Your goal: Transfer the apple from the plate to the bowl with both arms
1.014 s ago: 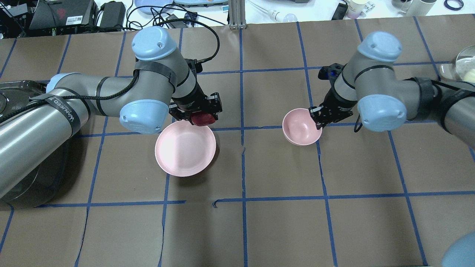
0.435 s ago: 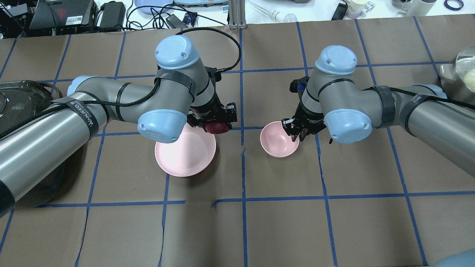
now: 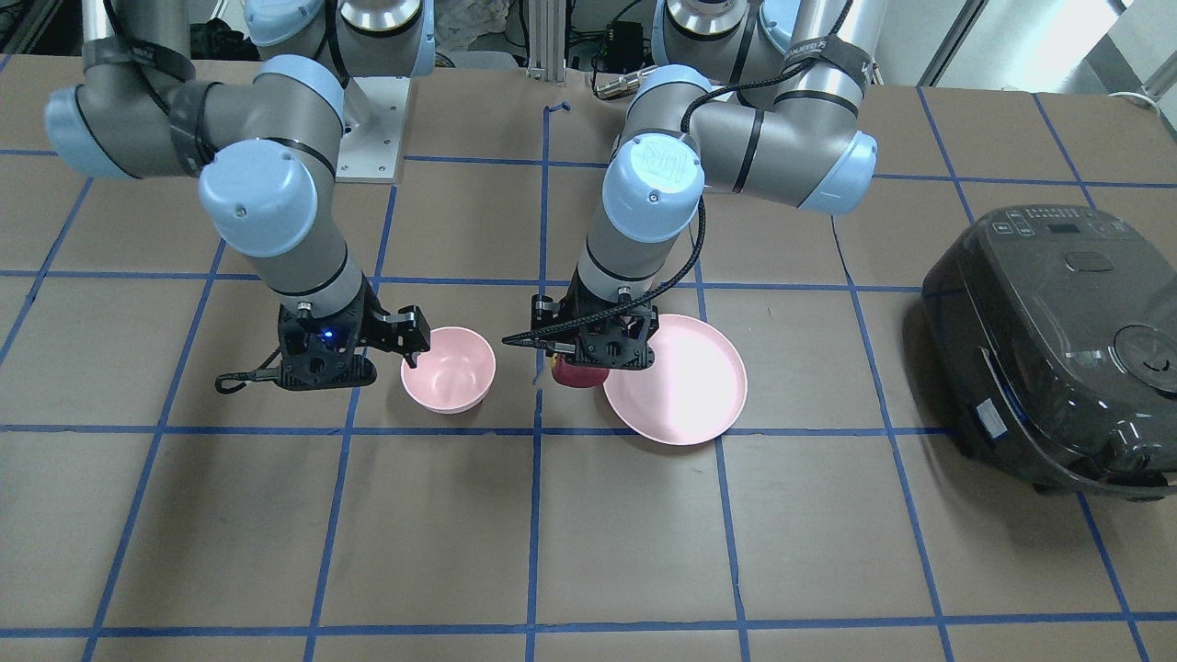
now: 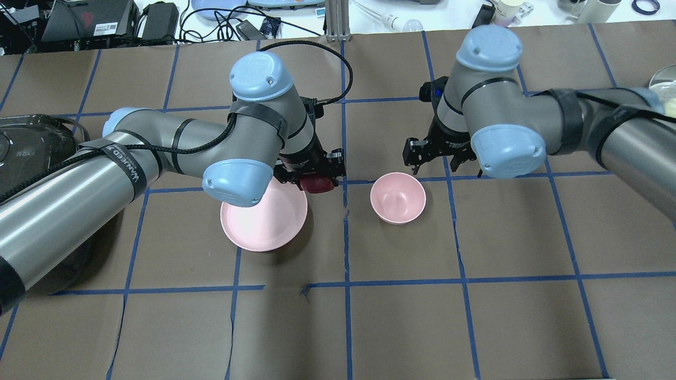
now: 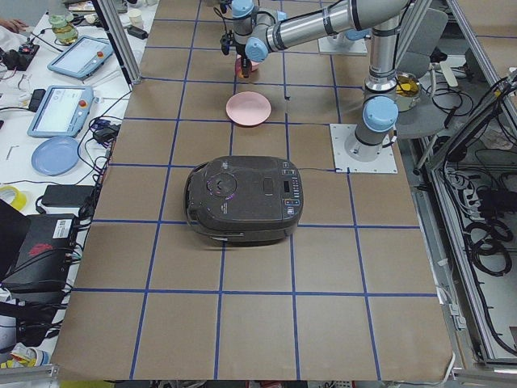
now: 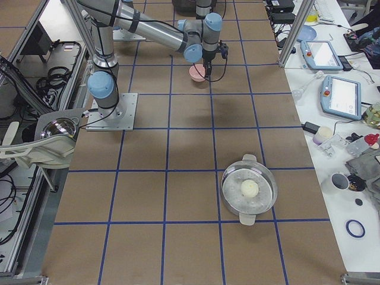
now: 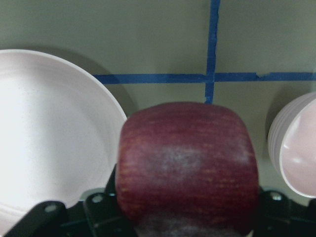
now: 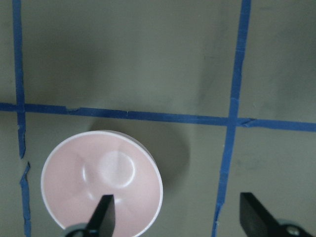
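Note:
The dark red apple (image 4: 318, 183) is held in my left gripper (image 4: 316, 178), above the table just past the plate's rim on the bowl's side. It fills the left wrist view (image 7: 187, 163). The wide pink plate (image 4: 261, 221) is bare; it also shows in the front view (image 3: 685, 386) and the left wrist view (image 7: 44, 138). The small pink bowl (image 4: 397, 198) stands upright and empty one grid line to the right of the apple. My right gripper (image 4: 422, 157) is open and empty, just beyond the bowl's far right rim and apart from it. The bowl also shows in the right wrist view (image 8: 101, 185).
A dark rice cooker (image 3: 1048, 340) stands at the robot's far left (image 4: 21, 153). A metal pot (image 6: 249, 190) with a pale ball in it sits at the far right (image 4: 663, 95). Blue tape lines grid the brown table.
My left gripper carried the apple rightward off the plate toward the bowl. My right gripper brought the bowl leftward, let go of it, opened and drew back.

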Robot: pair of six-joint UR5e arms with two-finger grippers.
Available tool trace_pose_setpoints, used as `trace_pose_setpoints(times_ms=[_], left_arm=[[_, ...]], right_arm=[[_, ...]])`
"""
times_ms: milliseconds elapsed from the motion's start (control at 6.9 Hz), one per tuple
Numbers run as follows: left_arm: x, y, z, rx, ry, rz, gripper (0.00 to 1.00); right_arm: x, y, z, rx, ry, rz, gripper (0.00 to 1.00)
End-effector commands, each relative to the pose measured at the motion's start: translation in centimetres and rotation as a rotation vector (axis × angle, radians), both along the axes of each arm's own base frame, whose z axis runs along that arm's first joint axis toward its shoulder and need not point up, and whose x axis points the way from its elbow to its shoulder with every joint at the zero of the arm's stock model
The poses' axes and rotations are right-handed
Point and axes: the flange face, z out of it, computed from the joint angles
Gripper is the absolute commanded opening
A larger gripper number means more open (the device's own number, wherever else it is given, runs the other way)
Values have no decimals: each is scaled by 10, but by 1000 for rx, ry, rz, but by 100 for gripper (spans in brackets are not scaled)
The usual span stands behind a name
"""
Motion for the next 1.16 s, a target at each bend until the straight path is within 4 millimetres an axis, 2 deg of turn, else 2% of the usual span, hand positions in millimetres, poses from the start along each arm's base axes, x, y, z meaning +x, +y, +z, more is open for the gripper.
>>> trace_pose_setpoints(times_ms=[0,145,290,725,1014], left_arm=[[-36,11,-5,16,37,-20,0],[-51,15,-6,20,52,-40,0],[-65,17,-4,-1,66,-42,0],[-101,12,-8,-3,192,58,0],[-113,12,-37,20,176,47,0]], right_arm=[[-3,11,134,6,38,-3,100],[-5,14,178,8,42,-6,100],[-4,25,202,-6,27,-6,100],[-2,23,196,1,34,-5,100],[-2,21,199,-18,37,-9,100]])
